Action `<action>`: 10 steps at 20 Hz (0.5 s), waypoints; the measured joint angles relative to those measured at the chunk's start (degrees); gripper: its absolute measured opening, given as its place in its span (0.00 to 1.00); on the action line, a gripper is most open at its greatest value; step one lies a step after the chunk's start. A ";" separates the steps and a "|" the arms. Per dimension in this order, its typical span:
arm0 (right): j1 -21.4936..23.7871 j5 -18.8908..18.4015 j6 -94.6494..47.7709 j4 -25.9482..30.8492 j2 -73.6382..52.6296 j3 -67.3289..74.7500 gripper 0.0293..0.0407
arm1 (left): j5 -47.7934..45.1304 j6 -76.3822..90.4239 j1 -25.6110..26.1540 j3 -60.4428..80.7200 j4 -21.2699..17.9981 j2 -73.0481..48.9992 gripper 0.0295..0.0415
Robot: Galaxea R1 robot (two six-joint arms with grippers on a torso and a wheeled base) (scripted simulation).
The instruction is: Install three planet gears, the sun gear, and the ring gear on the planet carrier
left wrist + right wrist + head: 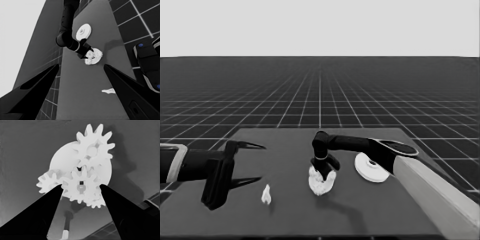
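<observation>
My right claw [324, 174] hung fingers-down over the middle of the bench [285, 210], right at the smaller round part [60, 157]. That part lay flat, a plain white disc with its face upward, and it carried the toothed wheels. In my right wrist view one gear [93, 147] sat on its far side, flat, with a round hub and long blunt teeth standing out past the disc's rim. A second gear [47, 183] overhung the rim at one side, and a third [96, 201] peeped out low, mostly hidden. A fourth gear [80, 185], with a small dark square at its centre, sat between my two fingers, over the middle of the disc. My fingers stood just beside its teeth on either side; whether they gripped it I could not tell.

The larger round part [371, 167] lay flat toward the bench's right edge, just right of the cluster and apart from it, raised hub upward.

My left claw [244, 162] waited over the bench's left end, fingers spread wide and pointing right. The thin white piece [266, 194] lay near the front edge, between my left claw and the cluster, in nobody's grip.
</observation>
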 joint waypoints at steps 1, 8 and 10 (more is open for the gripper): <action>0.00 0.00 0.60 0.00 0.00 0.00 0.14 | 0.00 0.00 0.00 0.00 0.00 0.00 0.75; 0.00 0.00 4.80 0.00 0.00 0.00 0.14 | 0.00 0.00 0.00 0.00 0.00 0.00 0.75; 0.00 0.00 6.00 0.00 0.00 0.00 0.14 | 0.00 0.00 0.00 0.00 0.00 0.00 0.75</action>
